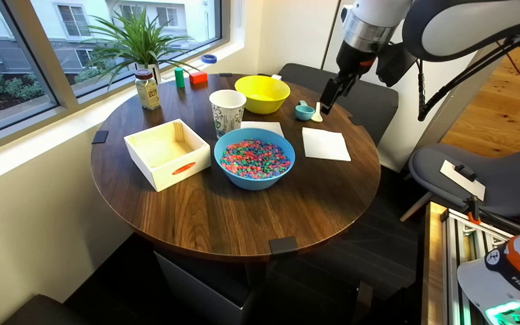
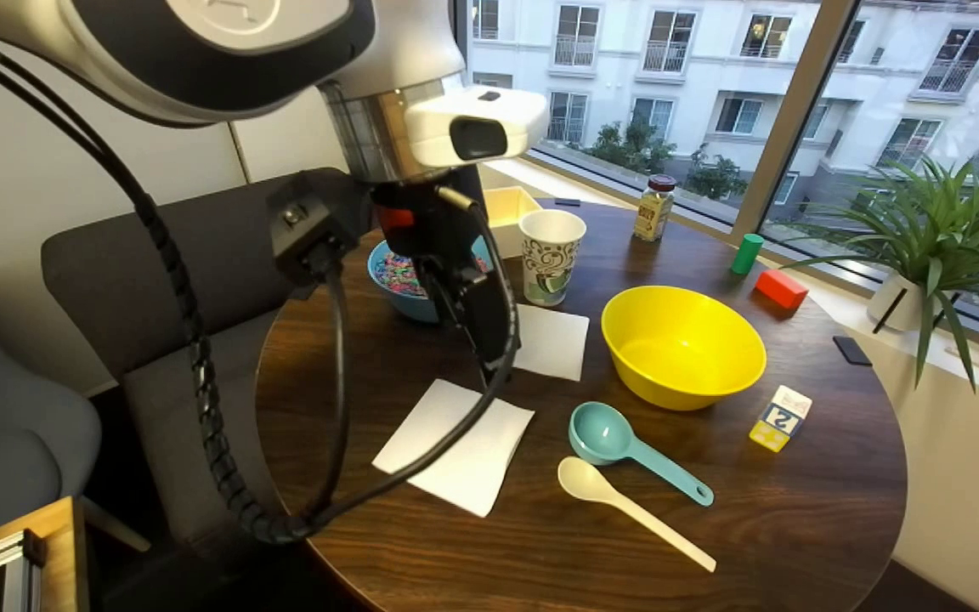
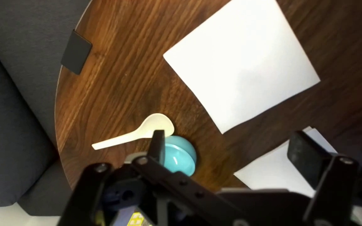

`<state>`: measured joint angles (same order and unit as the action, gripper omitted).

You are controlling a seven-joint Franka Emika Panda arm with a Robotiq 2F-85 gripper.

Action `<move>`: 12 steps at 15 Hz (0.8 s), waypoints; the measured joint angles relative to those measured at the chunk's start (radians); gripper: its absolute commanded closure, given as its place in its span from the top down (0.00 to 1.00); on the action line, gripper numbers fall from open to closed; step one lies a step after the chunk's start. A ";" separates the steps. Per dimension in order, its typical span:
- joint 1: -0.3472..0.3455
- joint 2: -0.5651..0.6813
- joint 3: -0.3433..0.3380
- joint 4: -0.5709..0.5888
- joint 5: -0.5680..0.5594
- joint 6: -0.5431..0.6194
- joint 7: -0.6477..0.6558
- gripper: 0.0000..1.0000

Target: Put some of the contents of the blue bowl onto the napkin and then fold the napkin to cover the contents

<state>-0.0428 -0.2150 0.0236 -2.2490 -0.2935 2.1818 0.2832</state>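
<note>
The blue bowl [image 1: 254,184] stands on the round table and also shows in an exterior view [image 2: 411,308], partly behind my arm. Its contents [image 1: 255,159] are a heap of tiny multicoloured pieces. A flat white napkin [image 1: 326,145] lies right of the bowl; it also shows in an exterior view [image 2: 464,444] and the wrist view [image 3: 237,66]. A similar white sheet [image 2: 551,342] lies behind the bowl and is partly hidden by a finger in the wrist view [image 3: 273,169]. My gripper [image 3: 226,146] is open and empty, above the table near the napkin and scoop.
A turquoise scoop [image 2: 600,433] and a cream spoon [image 2: 587,483] lie beside the napkin. A yellow bowl [image 2: 681,348], a paper cup [image 1: 227,113], a wooden tray [image 1: 151,169], a jar [image 1: 147,90], a letter block [image 2: 781,418], and red [image 1: 198,77] and green [image 1: 179,77] blocks stand around.
</note>
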 measured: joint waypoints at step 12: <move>-0.001 -0.216 0.073 -0.006 0.027 -0.094 0.163 1.00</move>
<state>-0.0440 -0.4312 0.0968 -2.2554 -0.2660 2.0879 0.4465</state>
